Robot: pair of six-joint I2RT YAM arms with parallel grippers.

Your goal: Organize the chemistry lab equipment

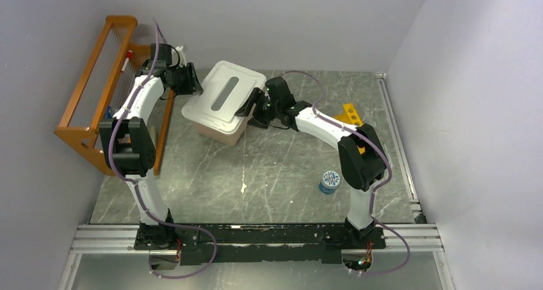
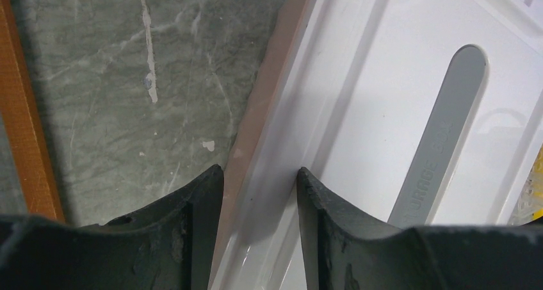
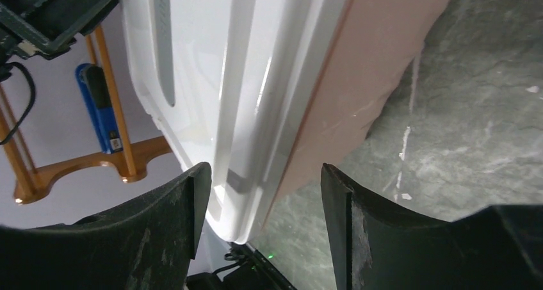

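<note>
The pink tub [image 1: 221, 131] with its white lid [image 1: 224, 88] stands at the back middle of the table, the lid sitting askew on it. My left gripper [image 1: 192, 82] is at the lid's left edge. In the left wrist view its jaws [image 2: 259, 175] close across the lid's raised rim [image 2: 275, 175], one finger outside the pink wall [image 2: 256, 111]. My right gripper [image 1: 251, 105] is at the lid's right edge. It is open [image 3: 266, 168], with the lid's corner [image 3: 243, 194] between the jaws and a gap on one side. The yellow tube rack [image 1: 351, 115] lies behind my right arm. A small blue round piece [image 1: 329, 182] stands near the right front.
The orange wooden rack [image 1: 96, 91] stands along the left wall and holds a red-tipped item [image 1: 128, 56] and a blue item [image 3: 96, 107]. Grey walls close in the left, back and right. A metal rail [image 1: 256, 235] runs along the table's front edge.
</note>
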